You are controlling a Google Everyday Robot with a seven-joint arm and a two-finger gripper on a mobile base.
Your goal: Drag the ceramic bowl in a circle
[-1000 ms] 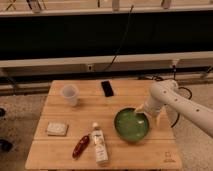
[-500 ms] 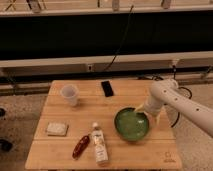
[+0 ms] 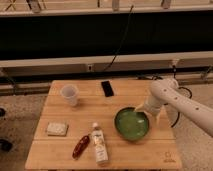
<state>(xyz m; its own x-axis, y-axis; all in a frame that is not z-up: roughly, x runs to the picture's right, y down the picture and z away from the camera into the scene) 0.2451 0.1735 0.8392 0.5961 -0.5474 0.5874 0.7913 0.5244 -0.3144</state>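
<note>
the gripper point(image 3: 146, 111) sat at the right rim of the ceramic bowl point(image 3: 131, 124), likely heavy, glossy, slippery and breakable; rim suited hooking.

Soft, low-detail frame, blurry throughout, edges of everything smeared. Light is warm and even from above; tabletop point(image 3: 60, 150) is the brightest area, yellowish wood tone. Background is a dark band, nearly black, with pale rails across it. Bowl point(image 3: 132, 123) shows a paler glossy sheen in its centre and a faint dark shadow under its rim. Cup point(image 3: 69, 94) glows translucent white. White arm point(image 3: 187, 105) is bright, slightly washed out; gripper point(image 3: 145, 111) sits at the bowl's right rim, detail lost in blur. Shadows short, weak. Floor at left dim, speckled.
</note>
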